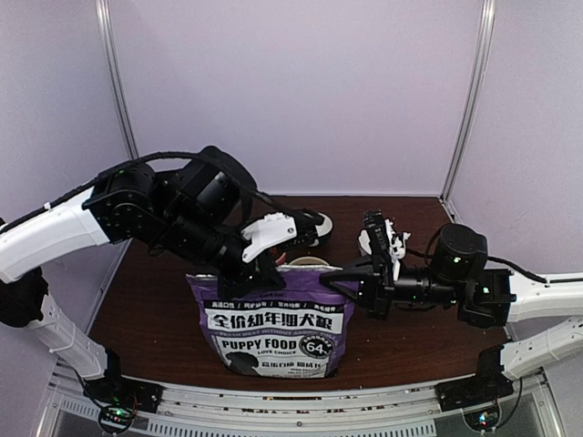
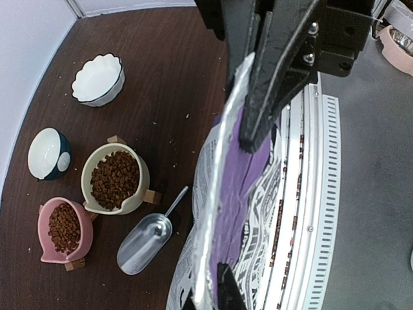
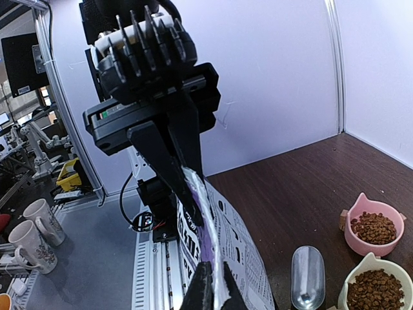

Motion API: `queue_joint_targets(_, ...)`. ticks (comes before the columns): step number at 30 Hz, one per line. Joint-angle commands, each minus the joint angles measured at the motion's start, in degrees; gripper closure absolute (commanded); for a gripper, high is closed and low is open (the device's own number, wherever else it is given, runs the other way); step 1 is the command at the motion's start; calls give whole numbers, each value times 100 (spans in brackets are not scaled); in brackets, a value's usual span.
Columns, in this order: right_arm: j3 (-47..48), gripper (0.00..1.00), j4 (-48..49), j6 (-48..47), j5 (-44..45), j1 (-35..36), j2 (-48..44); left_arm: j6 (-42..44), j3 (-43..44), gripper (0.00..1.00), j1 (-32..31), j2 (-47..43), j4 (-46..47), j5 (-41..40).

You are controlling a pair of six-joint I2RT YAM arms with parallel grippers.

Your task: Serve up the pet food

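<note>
The pet food is reddish-brown kibble in a beige bowl point(image 2: 115, 179) and a pink bowl point(image 2: 64, 227); it also shows in the right wrist view in the pink bowl point(image 3: 374, 227) and the beige bowl point(image 3: 377, 287). The purple-and-white PUPPY FOOD bag point(image 1: 273, 319) stands upright at the front centre. My left gripper point(image 1: 264, 269) is shut near the middle of the bag's top edge point(image 2: 208, 294). My right gripper point(image 1: 339, 278) is shut on the right end of that edge point(image 3: 216, 290). The bag's mouth is pinched flat between them, and its contents are hidden.
A silver metal scoop point(image 2: 145, 242) lies empty on the table between the bag and the beige bowl, also seen in the right wrist view point(image 3: 308, 278). An empty white scalloped bowl point(image 2: 97, 79) and an empty blue bowl point(image 2: 46, 152) stand behind. Crumbs dot the brown table point(image 2: 174, 77).
</note>
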Motion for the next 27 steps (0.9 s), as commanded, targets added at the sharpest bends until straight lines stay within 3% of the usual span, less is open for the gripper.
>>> queue_joint_targets(1,-37,100,154,-21,11,-23,-302,-5,-112,100,180,-214,-510,-509)
queue_joint_targets(5,-44,100,133,-26,29,-26,-321,-8,-166,90,216,-254,-506,-526)
queue_joint_targets(8,-49,100,127,-27,38,-20,-330,-7,-197,100,227,-264,-511,-496)
queue_joint_targets(13,-49,100,116,-25,46,-23,-330,5,-240,100,257,-293,-511,-535)
queue_joint_targets(15,-58,100,109,-36,55,-22,-339,9,-268,91,290,-319,-511,-568)
queue_joint_targets(17,-50,100,102,-38,64,-26,-347,9,-295,89,313,-346,-511,-575)
queue_joint_targets(18,-53,100,104,-39,71,-26,-352,6,-310,89,322,-361,-509,-576)
queue_joint_targets(20,-53,100,96,-43,73,-23,-357,10,-337,100,342,-382,-511,-567)
queue_joint_targets(27,-70,100,83,-47,100,-30,-387,36,-393,100,383,-426,-511,-595)
